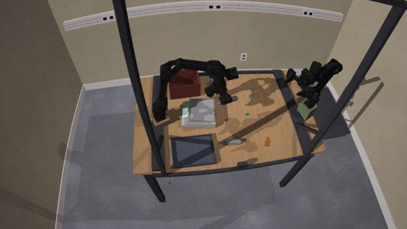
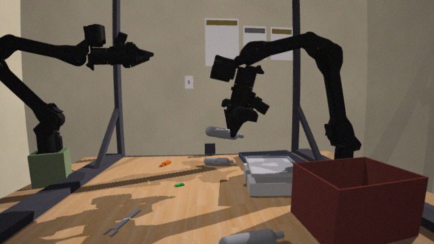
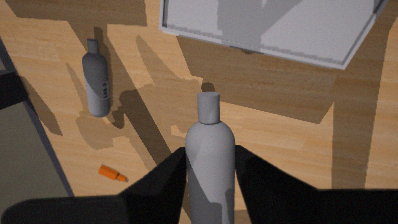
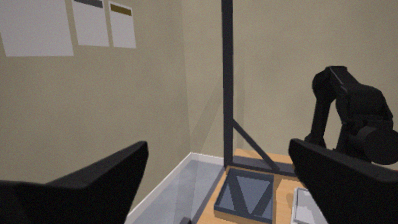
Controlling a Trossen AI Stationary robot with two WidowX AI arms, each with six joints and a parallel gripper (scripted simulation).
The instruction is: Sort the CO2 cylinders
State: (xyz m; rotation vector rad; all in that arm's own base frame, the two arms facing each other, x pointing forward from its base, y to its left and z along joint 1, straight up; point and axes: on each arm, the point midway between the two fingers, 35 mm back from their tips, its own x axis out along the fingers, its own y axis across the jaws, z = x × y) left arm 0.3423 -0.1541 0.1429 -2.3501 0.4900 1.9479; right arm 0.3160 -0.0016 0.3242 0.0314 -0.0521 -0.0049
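One cylinder (image 1: 234,98) (image 2: 217,132) (image 3: 210,172) rides near-level, gripped by the left fingers (image 1: 226,100) (image 2: 233,130), likely for weighing on the scale (image 1: 206,111) (image 2: 269,186) (image 3: 300,30) (image 4: 304,205), right fingers (image 1: 290,76) (image 2: 146,54) spread, holding nothing!

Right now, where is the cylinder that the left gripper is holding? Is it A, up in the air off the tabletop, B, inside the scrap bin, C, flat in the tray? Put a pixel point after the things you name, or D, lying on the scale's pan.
A: the cylinder (image 2: 217,132) (image 3: 210,165) hangs between the left gripper's (image 2: 232,135) (image 3: 210,148) fingers, well above the wood, with background wall showing beneath it in the exterior view.
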